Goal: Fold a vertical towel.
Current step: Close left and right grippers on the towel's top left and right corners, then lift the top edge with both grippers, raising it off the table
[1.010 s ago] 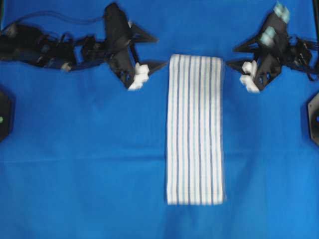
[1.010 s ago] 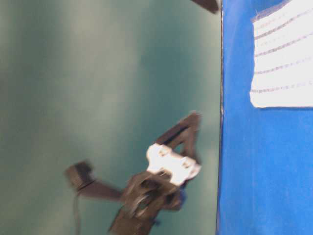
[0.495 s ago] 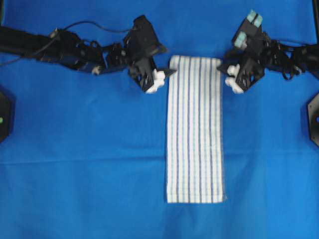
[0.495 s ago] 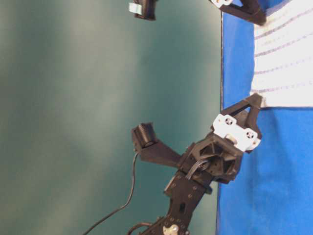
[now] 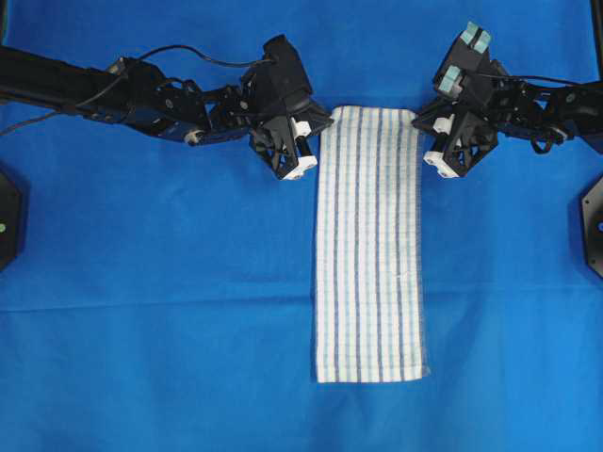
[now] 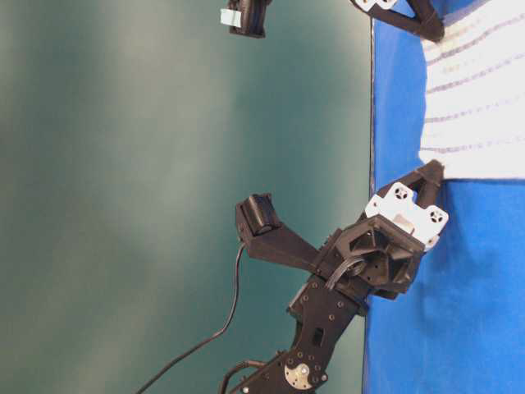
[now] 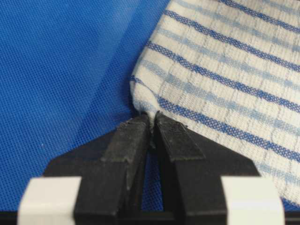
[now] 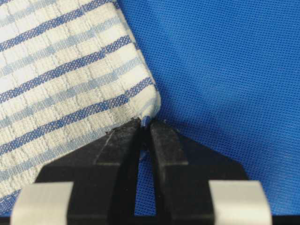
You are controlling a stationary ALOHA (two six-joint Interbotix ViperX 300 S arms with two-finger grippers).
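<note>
At far edge of towel (image 5: 369, 240), both grippers moved in from sides since a second ago: left gripper (image 7: 152, 123) now pinching one top corner, right gripper (image 8: 144, 124) pinching other. Towel flat, lengthwise on tablecloth (image 5: 170, 311). Looks like grasp done, fold-over next

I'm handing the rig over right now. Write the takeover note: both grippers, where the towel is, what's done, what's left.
Left gripper: shut on the towel's top corner on its side, cloth edge pinched between the fingers.
Right gripper: shut on the opposite top corner, the same way.
Towel: lies flat and lengthwise on the blue tablecloth, full length, unfolded; the bottom edge is free.
Done: both top corners gripped.
Left: lift the two corners together, probably carry them toward the bottom edge, lay them down aligned, release. No fold has been made yet.
</note>
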